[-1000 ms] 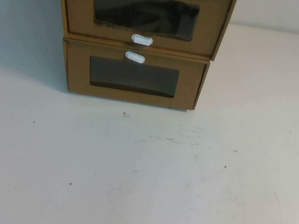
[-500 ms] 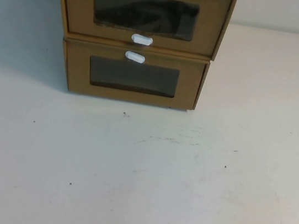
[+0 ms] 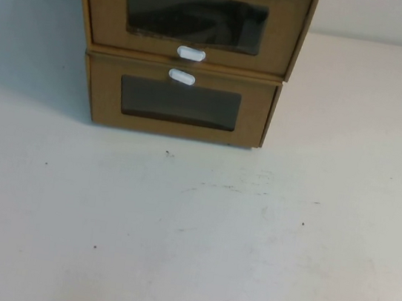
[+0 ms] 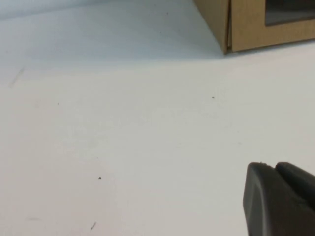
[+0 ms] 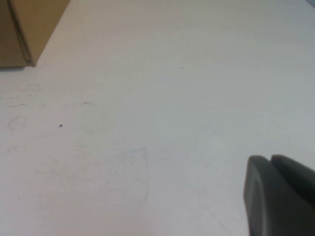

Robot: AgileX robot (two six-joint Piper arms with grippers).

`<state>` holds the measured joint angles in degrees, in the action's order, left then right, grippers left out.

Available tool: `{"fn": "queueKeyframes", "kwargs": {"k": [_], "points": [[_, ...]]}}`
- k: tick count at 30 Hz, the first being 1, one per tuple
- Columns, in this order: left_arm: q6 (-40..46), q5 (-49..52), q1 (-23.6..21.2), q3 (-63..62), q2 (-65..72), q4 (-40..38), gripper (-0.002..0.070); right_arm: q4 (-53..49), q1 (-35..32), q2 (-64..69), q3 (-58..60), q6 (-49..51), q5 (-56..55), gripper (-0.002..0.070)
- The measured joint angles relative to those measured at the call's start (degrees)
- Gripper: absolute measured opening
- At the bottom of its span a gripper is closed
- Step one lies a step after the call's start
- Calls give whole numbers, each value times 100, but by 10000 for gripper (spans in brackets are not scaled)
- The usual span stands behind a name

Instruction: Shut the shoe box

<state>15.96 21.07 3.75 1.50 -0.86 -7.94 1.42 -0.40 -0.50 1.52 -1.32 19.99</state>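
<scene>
high view looks down at the table (image 3: 186,253); both wrist views skim it low.

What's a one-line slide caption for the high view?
Two stacked brown boxes on a white table; the upper shoe box, tab below window, sits about flush with the lower one; no grippers in view.

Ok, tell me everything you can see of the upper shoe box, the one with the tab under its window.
The shoe box is brown cardboard, drawer-style, stacked directly on a matching lower box at the table's far edge. Its front has a dark rectangular window with a small white pull tab just below. It sits upright, front facing the robot. Neither the left tool nor the right tool touches it; both hang over bare table.
</scene>
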Motion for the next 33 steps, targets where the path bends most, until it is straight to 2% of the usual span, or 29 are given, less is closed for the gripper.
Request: {"fn": "queueKeyframes", "kwargs": {"k": [8,33], "points": [[-256,114,-15,0,0,97,-3,0,0,0,0,0,0,-12],[-270,122,-15,0,0,111,-3,0,0,0,0,0,0,-13]]}}
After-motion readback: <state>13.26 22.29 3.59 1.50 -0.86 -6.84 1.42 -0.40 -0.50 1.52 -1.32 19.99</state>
